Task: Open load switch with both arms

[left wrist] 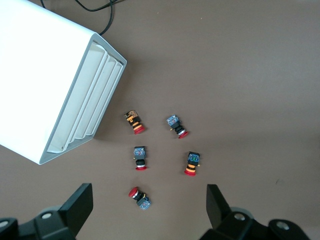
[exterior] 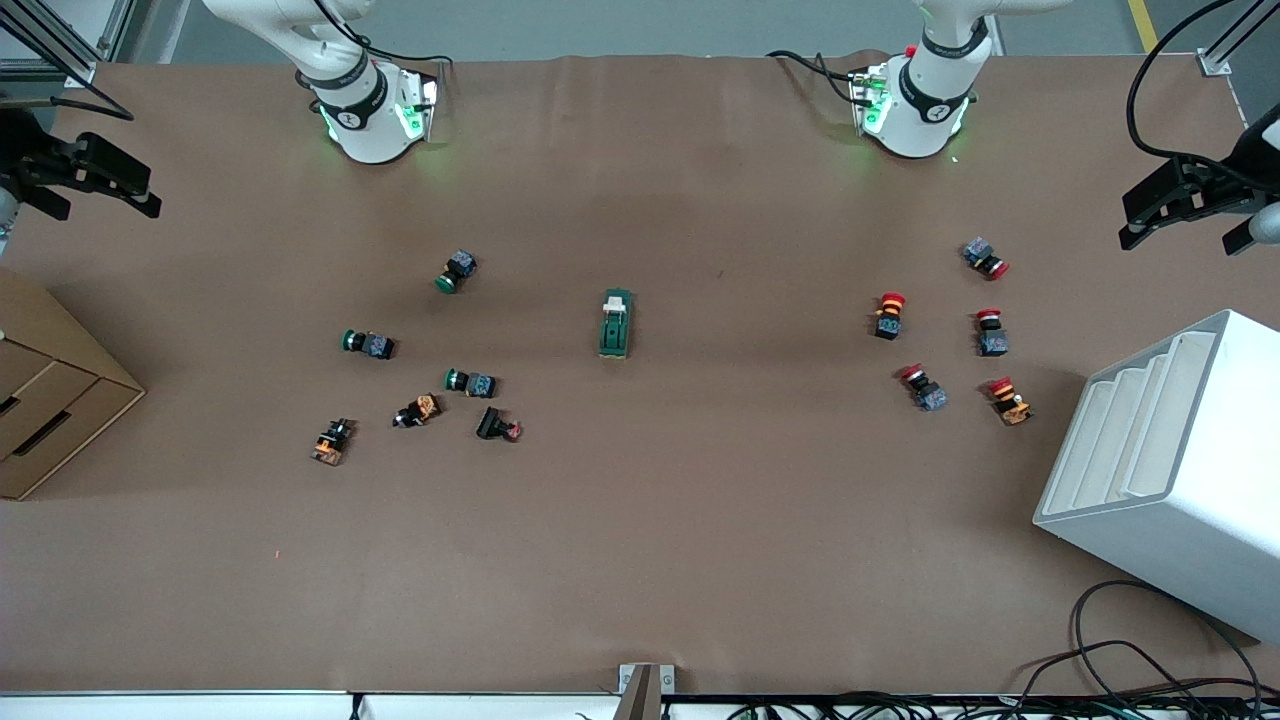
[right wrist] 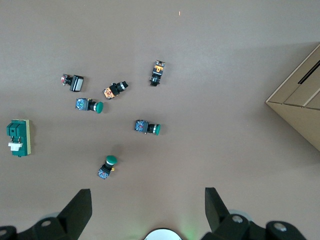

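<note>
The load switch, a dark-green block with a white lever at the end toward the robots' bases, lies flat in the middle of the table. It also shows in the right wrist view, but not in the left wrist view. My right gripper hangs open and holds nothing. It is high over the table's edge at the right arm's end, well away from the switch. Over the left arm's end of the table, my left gripper is also open and holds nothing, above the red-capped buttons.
Green-capped and orange push buttons lie scattered toward the right arm's end. Red-capped buttons lie toward the left arm's end. A white slotted rack stands at the left arm's end. A cardboard drawer box stands at the right arm's end.
</note>
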{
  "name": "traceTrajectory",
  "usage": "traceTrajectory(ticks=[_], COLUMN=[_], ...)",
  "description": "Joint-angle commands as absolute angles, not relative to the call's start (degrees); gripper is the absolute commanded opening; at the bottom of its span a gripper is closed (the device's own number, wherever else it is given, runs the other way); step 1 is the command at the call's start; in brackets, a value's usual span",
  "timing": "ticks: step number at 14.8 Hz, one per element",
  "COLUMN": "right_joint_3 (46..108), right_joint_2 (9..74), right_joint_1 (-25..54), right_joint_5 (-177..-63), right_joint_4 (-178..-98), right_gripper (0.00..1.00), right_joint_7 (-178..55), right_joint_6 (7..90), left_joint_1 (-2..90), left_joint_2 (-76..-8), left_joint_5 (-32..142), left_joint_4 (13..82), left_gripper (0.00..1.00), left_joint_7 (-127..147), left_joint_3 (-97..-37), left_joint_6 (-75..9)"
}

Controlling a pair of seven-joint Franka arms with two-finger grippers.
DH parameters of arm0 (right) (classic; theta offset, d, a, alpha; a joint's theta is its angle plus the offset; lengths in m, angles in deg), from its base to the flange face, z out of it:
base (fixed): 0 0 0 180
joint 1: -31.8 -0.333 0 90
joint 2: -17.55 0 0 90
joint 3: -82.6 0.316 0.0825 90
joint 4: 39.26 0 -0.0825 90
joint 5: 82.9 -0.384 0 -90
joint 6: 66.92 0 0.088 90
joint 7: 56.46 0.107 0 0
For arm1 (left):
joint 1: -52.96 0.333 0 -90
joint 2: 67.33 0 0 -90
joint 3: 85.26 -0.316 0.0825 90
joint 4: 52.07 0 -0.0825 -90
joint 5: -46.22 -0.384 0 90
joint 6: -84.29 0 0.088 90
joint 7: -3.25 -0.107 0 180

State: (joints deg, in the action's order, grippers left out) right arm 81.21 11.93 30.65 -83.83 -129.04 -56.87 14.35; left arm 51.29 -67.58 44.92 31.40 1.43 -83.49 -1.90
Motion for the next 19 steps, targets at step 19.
traceTrajectory(ticks=[19], right_joint_3=[81.3], right_joint_2=[10.3], right_joint_1=[29.7], right_joint_5=[-83.7], right_joint_4=[-130.8], right_gripper=[1.0], right_joint_7=[-56.0], right_joint_6=[12.8], left_joint_1=[51.2], left_joint_2=[-74.1], left_joint_5=[46.7], left_joint_4=[40.3], left_gripper=[1.0], left_joint_7=[4.6], left_joint_3=[-80.3], left_joint_6=[-4.2])
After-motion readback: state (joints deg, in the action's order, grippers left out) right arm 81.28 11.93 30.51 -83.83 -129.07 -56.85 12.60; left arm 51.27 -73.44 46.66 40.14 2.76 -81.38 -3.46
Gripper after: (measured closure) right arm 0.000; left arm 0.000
